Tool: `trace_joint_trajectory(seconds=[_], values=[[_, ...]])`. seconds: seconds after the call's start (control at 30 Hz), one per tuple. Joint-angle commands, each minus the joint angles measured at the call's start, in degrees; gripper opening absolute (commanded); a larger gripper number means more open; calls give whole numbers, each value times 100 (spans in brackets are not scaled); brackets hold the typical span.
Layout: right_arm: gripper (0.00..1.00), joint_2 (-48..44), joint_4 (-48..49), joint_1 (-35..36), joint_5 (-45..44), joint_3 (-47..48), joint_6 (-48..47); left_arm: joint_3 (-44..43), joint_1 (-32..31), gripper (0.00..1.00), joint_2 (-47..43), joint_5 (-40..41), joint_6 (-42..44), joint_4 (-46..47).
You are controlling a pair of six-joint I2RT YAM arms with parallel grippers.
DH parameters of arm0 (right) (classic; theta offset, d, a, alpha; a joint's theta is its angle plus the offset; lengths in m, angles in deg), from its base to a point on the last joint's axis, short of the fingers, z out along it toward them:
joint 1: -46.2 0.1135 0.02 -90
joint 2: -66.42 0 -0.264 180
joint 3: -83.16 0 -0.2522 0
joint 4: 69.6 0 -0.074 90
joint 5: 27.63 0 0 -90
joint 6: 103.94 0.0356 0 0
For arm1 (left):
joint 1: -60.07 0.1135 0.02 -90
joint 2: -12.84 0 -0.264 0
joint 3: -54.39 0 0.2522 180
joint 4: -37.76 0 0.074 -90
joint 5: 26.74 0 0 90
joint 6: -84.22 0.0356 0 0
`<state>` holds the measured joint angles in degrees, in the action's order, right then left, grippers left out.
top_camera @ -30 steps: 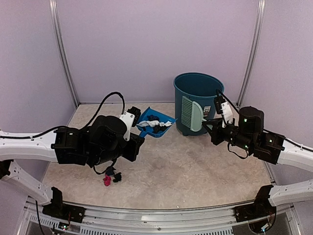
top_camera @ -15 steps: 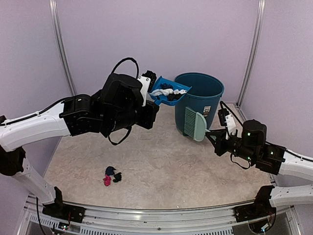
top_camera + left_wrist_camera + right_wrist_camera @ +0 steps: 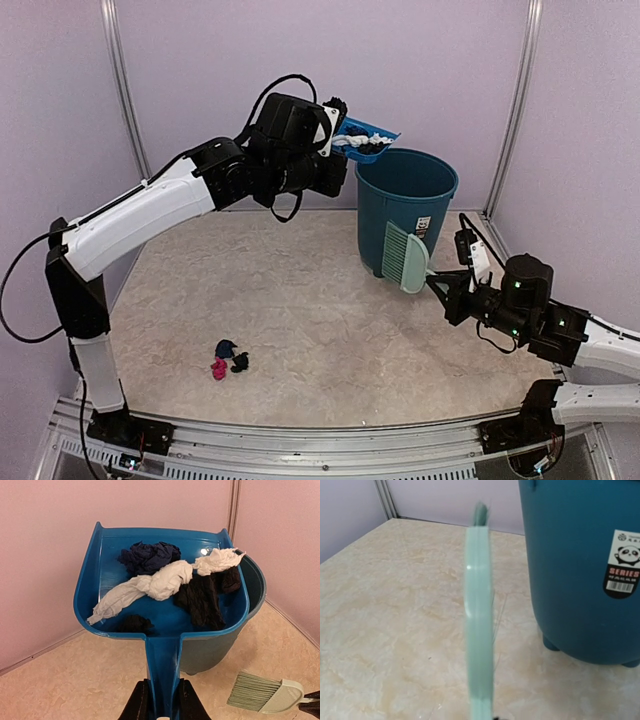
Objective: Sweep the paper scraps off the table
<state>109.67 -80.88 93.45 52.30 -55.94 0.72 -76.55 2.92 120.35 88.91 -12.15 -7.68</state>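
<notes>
My left gripper [image 3: 335, 125] [image 3: 161, 700] is shut on the handle of the blue dustpan [image 3: 370, 140] [image 3: 107, 570] and holds it high, level, its front edge over the near rim of the teal bin [image 3: 405, 205] [image 3: 254, 587]. In the pan lie paper scraps [image 3: 160, 582]: white twisted bits, a navy one and black ones. A small clump of black, navy and pink scraps [image 3: 230, 358] lies on the beige table [image 3: 330, 320] at the front left. My right gripper [image 3: 452, 292] is shut on the pale green brush [image 3: 403, 257] [image 3: 479, 610], held edge-on just in front of the bin.
The bin [image 3: 580, 555] stands at the back right with a panda label on its side. Lilac walls enclose the table; a silver rail [image 3: 320, 425] runs along its near edge. The brush also shows in the left wrist view [image 3: 265, 698].
My left arm has lifted the dustpan up and to the right, to the bin's rim. My right arm has drawn the brush a little lower and nearer.
</notes>
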Motion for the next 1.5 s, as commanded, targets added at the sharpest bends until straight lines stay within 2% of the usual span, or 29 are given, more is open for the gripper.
trace_joint_trajectory(seconds=[0.0, 0.1, 0.33, 0.57, 0.7, 1.03, 1.23, 1.47], values=[[0, -123, 265, 50, 110, -73, 79, -836, 141, 0, 565, -264, 569, -170], [0, -139, 304, 48, 167, -132, 105, -1174, 232, 0, 921, -296, 848, -84], [0, -175, 540, 50, 451, -349, 177, -1339, 388, 0, 1560, -123, 1637, 509], [0, -305, 564, 53, 534, -456, 180, -1416, 389, 0, 1970, 102, 2443, 1365], [0, -440, 570, 45, 510, -503, 162, -1609, 376, 0, 2154, 206, 2955, 1560], [0, -561, 581, 50, 512, -584, 172, -1598, 163, 0, 2601, 1086, 5088, 2504], [0, -671, 527, 50, 559, -603, 191, -1170, 102, 0, 2523, 1337, 6563, 3670], [0, -817, 524, 53, 584, -637, 204, -353, 159, 0, 2142, 1048, 7773, 4470]])
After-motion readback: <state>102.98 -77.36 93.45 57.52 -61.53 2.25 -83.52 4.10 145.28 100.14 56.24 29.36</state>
